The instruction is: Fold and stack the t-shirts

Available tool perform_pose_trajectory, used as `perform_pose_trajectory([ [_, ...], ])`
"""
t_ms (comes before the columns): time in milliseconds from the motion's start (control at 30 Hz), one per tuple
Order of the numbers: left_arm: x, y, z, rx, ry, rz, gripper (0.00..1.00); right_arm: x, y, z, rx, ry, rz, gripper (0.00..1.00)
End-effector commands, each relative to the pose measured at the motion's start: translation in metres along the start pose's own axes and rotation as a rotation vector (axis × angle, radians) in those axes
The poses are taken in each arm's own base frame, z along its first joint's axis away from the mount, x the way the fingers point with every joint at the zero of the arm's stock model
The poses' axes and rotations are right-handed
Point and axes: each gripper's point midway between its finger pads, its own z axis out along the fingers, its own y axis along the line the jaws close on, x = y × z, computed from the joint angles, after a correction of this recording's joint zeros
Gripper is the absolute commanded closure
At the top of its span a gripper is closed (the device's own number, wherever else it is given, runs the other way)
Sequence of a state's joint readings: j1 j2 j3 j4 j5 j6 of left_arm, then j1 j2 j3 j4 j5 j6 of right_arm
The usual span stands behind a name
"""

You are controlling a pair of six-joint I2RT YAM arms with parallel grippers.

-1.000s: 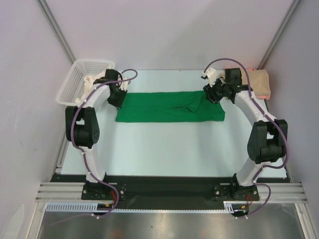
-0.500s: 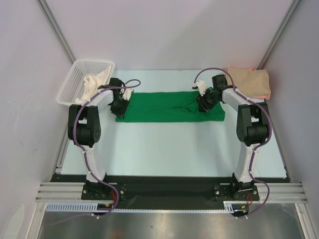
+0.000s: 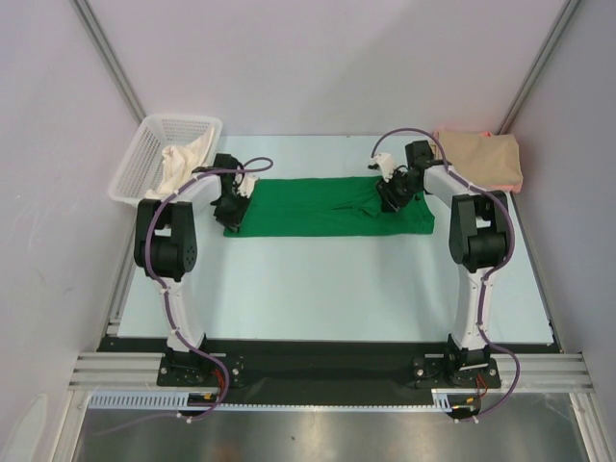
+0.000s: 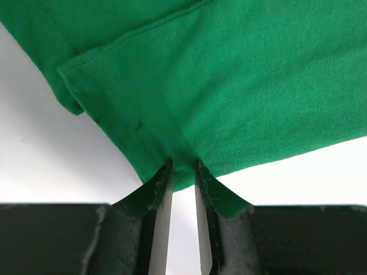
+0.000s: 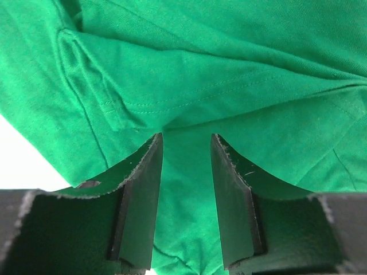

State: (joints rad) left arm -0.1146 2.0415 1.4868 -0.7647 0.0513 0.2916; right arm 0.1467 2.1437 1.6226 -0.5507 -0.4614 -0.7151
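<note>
The green t-shirt (image 3: 318, 205) lies folded into a long strip across the back of the table. My left gripper (image 3: 234, 206) is at its left end. In the left wrist view the left gripper (image 4: 182, 163) has its jaws nearly together, pinching the shirt's (image 4: 229, 86) near edge. My right gripper (image 3: 390, 195) is on the strip's right part. In the right wrist view the right gripper (image 5: 186, 136) has its jaws part open over a thick fold of the green fabric (image 5: 189, 69). The tan t-shirt (image 3: 481, 159) lies folded at the back right, a pink edge (image 3: 515, 185) under it.
A white mesh basket (image 3: 144, 154) holding a white cloth (image 3: 183, 159) stands at the back left, just beyond the left arm. The light table (image 3: 318, 289) reaches forward to the arm bases. Walls stand close on both sides.
Both grippers came down onto the green shirt: the left onto its left end, the right moved left and away from the tan shirt onto the right part.
</note>
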Motion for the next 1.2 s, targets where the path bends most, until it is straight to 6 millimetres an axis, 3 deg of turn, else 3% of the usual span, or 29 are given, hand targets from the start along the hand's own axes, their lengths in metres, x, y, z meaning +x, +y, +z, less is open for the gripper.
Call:
perform_pose_trajectory([
  [0, -0.005, 0.008, -0.001, -0.03, -0.009, 0.003, 0.74, -0.017, -0.005, 0.002, 0.0, -0.032, -0.022, 0.56],
  [400, -0.005, 0.012, -0.003, -0.053, -0.006, 0.007, 0.74, -0.028, -0.006, 0.015, -0.005, -0.051, -0.023, 0.56],
  [533, -0.005, 0.012, -0.001, -0.052, -0.007, 0.007, 0.74, -0.043, -0.009, 0.022, 0.005, -0.073, -0.027, 0.57],
  [667, -0.005, 0.013, 0.0, -0.053, -0.003, 0.007, 0.74, -0.072, -0.014, 0.022, 0.025, -0.132, -0.03, 0.57],
  [800, -0.002, 0.012, -0.001, -0.051, 0.001, 0.011, 0.74, -0.125, -0.03, 0.006, 0.076, -0.256, -0.025, 0.56],
  [900, -0.002, 0.012, -0.002, -0.052, 0.0, 0.012, 0.74, -0.155, -0.037, -0.008, 0.112, -0.328, -0.024, 0.56],
  [1033, -0.002, 0.011, -0.001, -0.05, 0.004, 0.016, 0.75, -0.166, -0.035, -0.024, 0.13, -0.353, -0.028, 0.55],
  [1100, -0.003, 0.011, -0.008, -0.054, -0.009, 0.022, 0.75, -0.163, -0.03, -0.035, 0.132, -0.342, -0.024, 0.55],
  [1133, -0.005, 0.011, -0.013, -0.058, -0.023, 0.029, 0.75, -0.148, -0.025, -0.033, 0.12, -0.31, -0.008, 0.55],
  [1167, -0.008, 0.013, -0.019, -0.064, -0.04, 0.045, 0.74, -0.154, -0.022, -0.058, 0.141, -0.336, -0.02, 0.55],
])
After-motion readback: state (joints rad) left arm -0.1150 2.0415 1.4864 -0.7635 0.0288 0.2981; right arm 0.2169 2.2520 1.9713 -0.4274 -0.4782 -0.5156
